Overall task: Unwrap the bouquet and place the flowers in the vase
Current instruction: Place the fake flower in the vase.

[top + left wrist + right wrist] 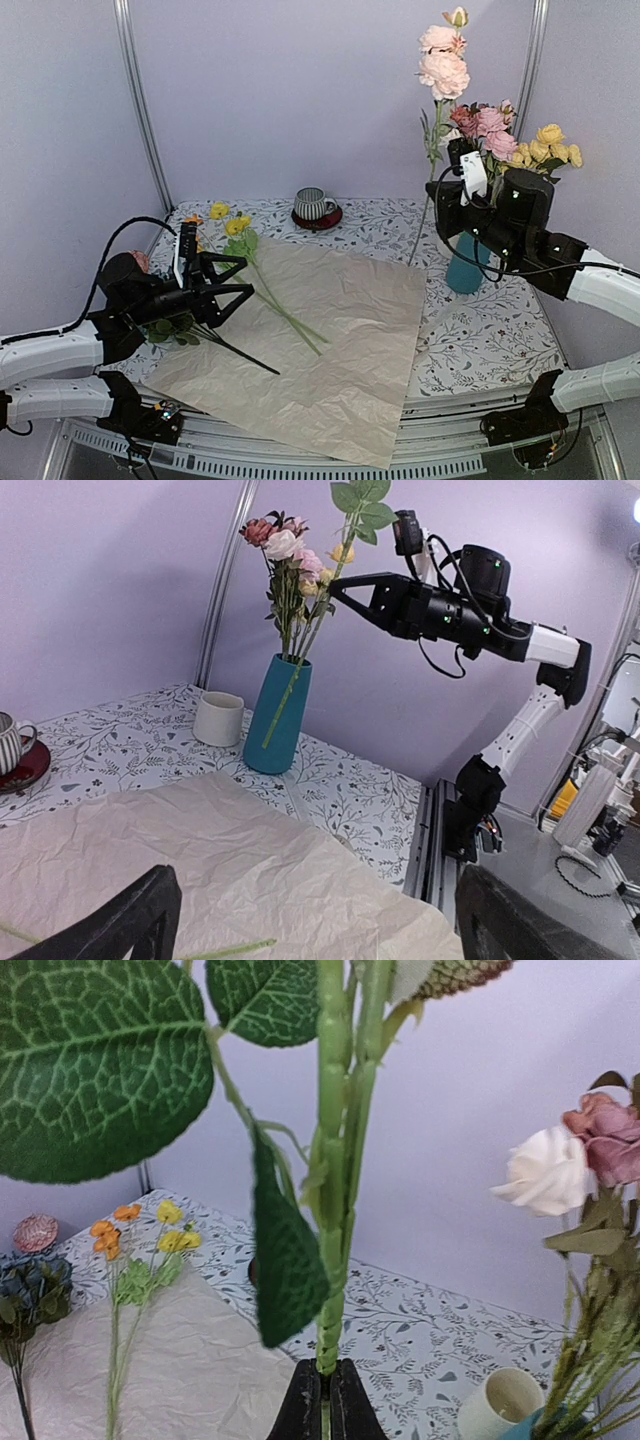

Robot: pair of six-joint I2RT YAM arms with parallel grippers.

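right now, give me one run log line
left gripper open over loose flowers | right gripper shut on pink flower stem beside vase

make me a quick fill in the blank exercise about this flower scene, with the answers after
1. The right gripper is shut on the green ___ of a pink flower.
2. The left gripper hangs ___ over the paper.
3. The teal vase stands beside a cream ___.
4. The striped cup sits on a red ___.

Missing words: stem; open; mug; saucer
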